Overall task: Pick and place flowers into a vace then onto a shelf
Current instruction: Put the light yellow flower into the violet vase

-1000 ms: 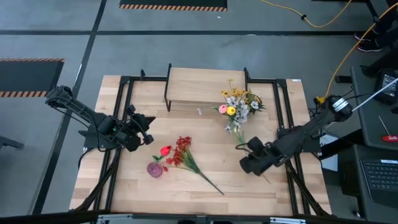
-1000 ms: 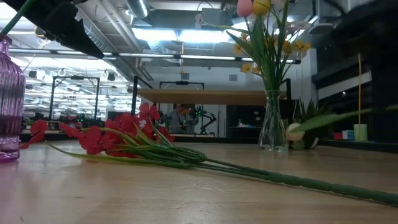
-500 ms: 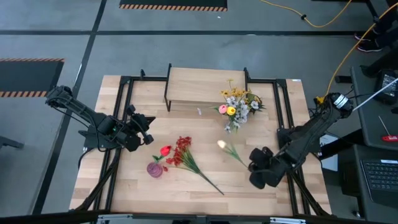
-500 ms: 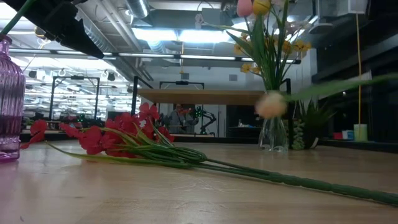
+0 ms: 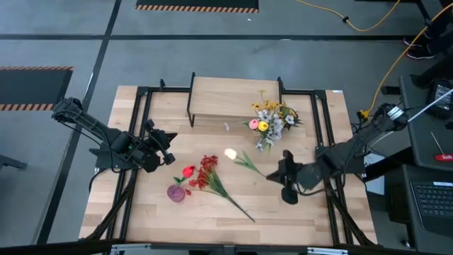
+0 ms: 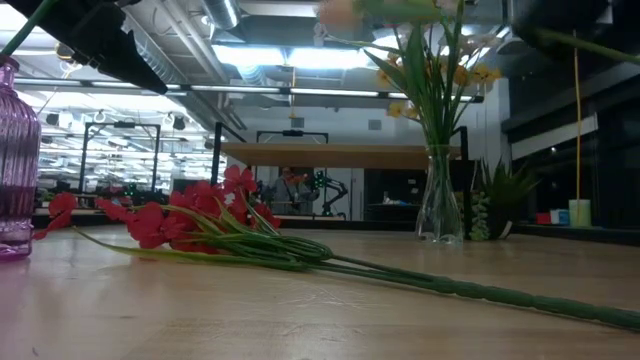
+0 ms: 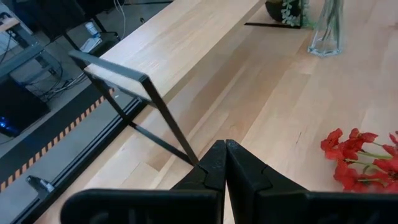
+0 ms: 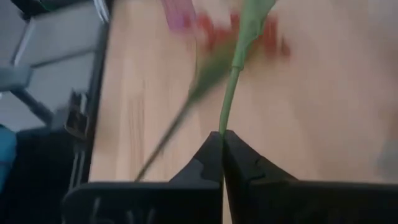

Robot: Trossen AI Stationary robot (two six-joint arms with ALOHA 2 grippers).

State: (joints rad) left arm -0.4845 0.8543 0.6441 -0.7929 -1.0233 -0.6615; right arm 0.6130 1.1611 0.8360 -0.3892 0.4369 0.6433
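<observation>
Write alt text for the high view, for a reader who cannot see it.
The right gripper holds a pale tulip stem above the table, near the clear vase of flowers beside the shelf. The left gripper waits shut by the red berry spray and purple vase.

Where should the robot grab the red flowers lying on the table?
Best on the bare green stalk, coming straight down from above. The red berry spray lies flat on the table, and the stalk trails clear of the blossoms and the purple vase.
</observation>
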